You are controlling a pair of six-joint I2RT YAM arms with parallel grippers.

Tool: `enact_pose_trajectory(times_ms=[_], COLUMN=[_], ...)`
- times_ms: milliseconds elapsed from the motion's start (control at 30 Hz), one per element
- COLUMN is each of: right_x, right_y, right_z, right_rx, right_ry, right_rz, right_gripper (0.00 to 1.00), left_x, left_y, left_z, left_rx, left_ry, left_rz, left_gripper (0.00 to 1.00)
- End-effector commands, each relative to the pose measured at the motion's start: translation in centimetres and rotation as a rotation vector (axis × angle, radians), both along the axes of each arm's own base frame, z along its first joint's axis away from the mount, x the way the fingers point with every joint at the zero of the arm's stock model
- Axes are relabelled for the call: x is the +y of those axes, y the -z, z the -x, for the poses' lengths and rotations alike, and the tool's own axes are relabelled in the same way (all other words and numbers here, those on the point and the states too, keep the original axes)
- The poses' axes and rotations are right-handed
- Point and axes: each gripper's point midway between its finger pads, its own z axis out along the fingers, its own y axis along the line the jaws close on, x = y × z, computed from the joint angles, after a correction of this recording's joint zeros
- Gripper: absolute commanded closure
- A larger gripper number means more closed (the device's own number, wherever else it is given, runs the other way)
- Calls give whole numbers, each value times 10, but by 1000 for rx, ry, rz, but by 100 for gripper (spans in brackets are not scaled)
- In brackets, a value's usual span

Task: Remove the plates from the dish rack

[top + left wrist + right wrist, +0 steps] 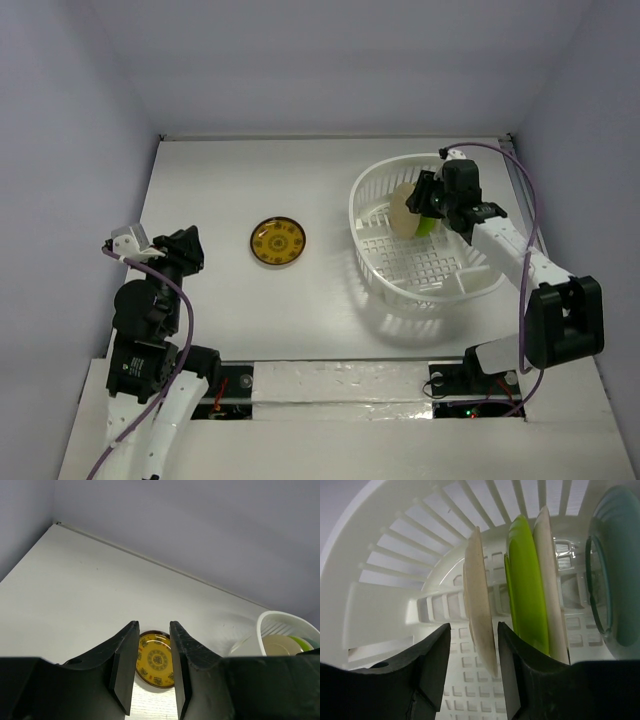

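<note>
Right wrist: my right gripper (pixel 473 647) sits spread around the cream-beige round plate (pixel 479 595) in the white slotted plastic basket (pixel 385 545); left gripper (pixel 154 647) likewise spread.

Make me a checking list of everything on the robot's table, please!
Surface: white table.
Job's things: amber plate flat on the table; cream plate, lime green plate and teal plate upright in the white basket.
Clutter: nothing seen.
Tools: left tool open, facing the amber plate; right tool open inside the basket, cream plate lined up between its jaws.
Cables: purple cables along both arms.
Surroundings: lavender walls.
</note>
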Motion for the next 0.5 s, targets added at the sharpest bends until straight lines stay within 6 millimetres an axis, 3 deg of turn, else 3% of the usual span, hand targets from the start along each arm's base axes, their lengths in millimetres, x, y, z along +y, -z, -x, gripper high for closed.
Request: enact_pose_trajectory(times_ms=[0,100,133,400,467], right_x=[8,9,11,12,14], right_y=[-15,-6,-5,-20,-23], right_z=[-10,-12,-13,-12,-13], right_rx=[-62,-45,-42,-77,-82], right_ry=[-34,-48,-51,-64,-70], right_rz=[-44,-59,-64,-72,-76], right_gripper=[52,60,68,92,94], left_x=[-4,-4,-4,-5,-5], left_y=[-4,-5,-5,-4,-5], left_z=[-6,-5,-5,-6,-6], left_rx=[-22,-26,-25,-25,-28], left_ry=[17,17,17,20,20], left_rz=[-9,-8,-7,-7,-5], left_gripper=[72,71,71,69,68])
